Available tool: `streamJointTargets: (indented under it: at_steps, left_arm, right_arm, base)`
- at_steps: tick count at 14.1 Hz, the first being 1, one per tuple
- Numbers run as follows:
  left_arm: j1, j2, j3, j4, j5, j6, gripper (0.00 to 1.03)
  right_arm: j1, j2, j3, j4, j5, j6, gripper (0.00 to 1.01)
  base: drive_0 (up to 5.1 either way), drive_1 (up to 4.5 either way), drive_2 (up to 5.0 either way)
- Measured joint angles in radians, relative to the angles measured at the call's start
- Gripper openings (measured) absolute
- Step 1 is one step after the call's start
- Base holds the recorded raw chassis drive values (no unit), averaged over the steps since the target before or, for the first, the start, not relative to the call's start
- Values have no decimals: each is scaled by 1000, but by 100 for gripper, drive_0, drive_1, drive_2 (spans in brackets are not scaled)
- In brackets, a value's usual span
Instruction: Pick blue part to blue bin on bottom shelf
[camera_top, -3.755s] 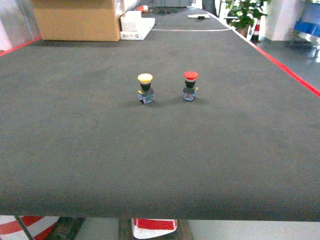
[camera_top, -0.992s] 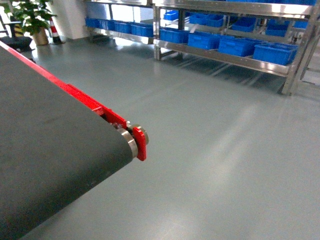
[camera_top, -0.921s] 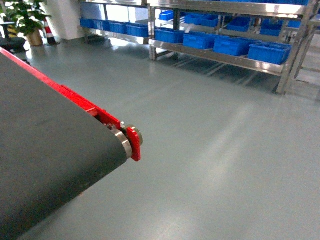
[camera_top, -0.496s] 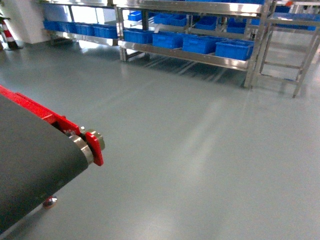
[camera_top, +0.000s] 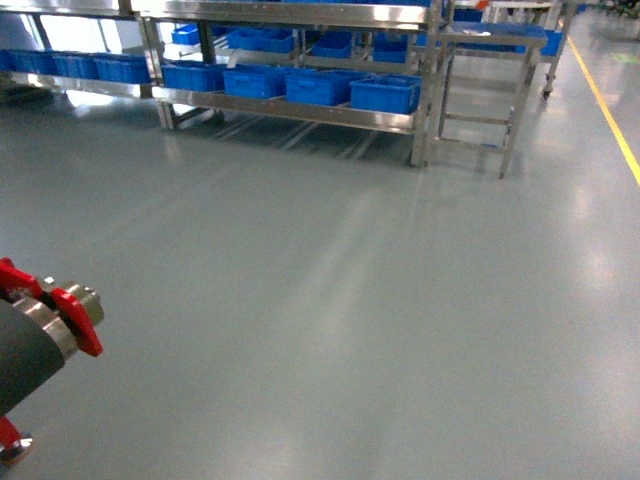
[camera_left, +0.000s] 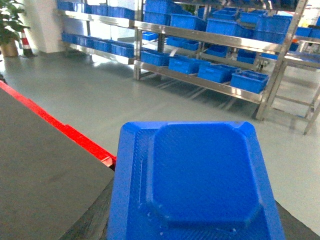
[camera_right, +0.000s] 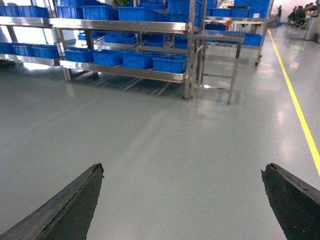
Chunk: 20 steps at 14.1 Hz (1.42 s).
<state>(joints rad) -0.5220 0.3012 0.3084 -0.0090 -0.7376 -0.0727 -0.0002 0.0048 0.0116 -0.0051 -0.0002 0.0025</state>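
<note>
A blue part (camera_left: 200, 170), a wide flat moulded plastic piece, fills the lower middle of the left wrist view. My left gripper (camera_left: 192, 222) is shut on it, with dark fingers (camera_left: 97, 217) showing at its sides. My right gripper (camera_right: 182, 167) is open over bare floor, with nothing between its fingers (camera_right: 75, 200). Neither gripper shows in the head view. Across the floor, the bottom shelf (camera_top: 290, 110) of a steel rack carries several blue bins (camera_top: 385, 93). Which blue bin is meant I cannot tell.
The dark conveyor belt ends at a red bracket and roller (camera_top: 65, 312) at the lower left. Grey floor (camera_top: 380, 300) stretches to the rack. A steel step frame (camera_top: 480, 85) stands right of the rack. A yellow floor line (camera_top: 615, 110) runs on the right.
The head view has swung right, away from the belt with the yellow and red buttons. The belt end has slid to the lower-left corner and the rack has come into fuller view.
</note>
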Motion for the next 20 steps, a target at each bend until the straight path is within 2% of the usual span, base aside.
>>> streamJointTargets:
  at_steps: [15, 20]
  left_arm:
    - [0, 0, 0, 0, 0, 0, 44]
    - [0, -2, 0, 1, -2, 0, 43]
  right_arm:
    - [0, 0, 0, 0, 0, 0, 98]
    - [0, 0, 0, 2, 0, 0, 98]
  base:
    - [-166, -166, -166]
    - [-5, 329, -340]
